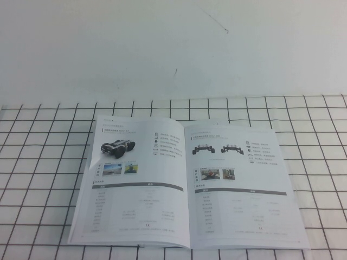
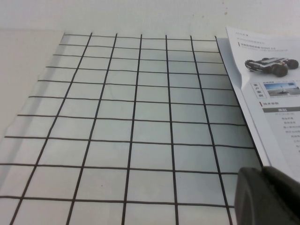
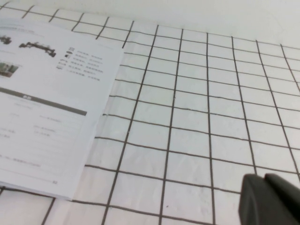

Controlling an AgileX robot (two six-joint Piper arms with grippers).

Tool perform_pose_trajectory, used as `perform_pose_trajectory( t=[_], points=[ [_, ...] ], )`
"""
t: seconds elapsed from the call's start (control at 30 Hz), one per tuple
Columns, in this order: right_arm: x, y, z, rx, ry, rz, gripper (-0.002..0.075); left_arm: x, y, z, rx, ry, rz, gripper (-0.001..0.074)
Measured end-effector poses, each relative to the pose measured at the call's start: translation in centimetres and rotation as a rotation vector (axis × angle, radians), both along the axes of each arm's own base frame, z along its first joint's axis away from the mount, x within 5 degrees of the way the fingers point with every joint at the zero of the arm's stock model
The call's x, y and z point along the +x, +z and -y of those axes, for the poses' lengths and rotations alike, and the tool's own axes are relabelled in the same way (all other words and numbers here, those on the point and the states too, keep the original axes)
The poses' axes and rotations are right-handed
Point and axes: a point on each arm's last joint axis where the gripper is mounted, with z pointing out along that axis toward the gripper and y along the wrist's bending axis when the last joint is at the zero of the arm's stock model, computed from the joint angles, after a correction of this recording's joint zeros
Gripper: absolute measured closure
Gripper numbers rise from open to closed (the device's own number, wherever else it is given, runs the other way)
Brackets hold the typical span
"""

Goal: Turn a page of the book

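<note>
Thin glossy white stapled book (image 1: 187,187) lies open, flat on grid-lined counter (image 1: 43,179). Page (image 1: 241,189) light, floppy, slippery; pinch free outer edge. Left claw (image 2: 267,197) and right claw (image 3: 269,199) off book, probably parked; both shut.

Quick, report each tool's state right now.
Left tool: off the book's left edge over the grid cloth, holding nothing; shut.
Right tool: off its right edge, likewise.
</note>
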Motion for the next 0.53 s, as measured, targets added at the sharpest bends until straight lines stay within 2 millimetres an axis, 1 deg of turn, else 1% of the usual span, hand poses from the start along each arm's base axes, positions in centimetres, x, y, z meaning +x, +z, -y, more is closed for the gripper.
perform_pose_trajectory(
  t=[0.53],
  points=[
    [0.0,-0.01,0.16,0.003,-0.026,-0.002,0.0726,0.0,0.0,0.0,0.0,0.0,0.0,0.0739]
  ],
)
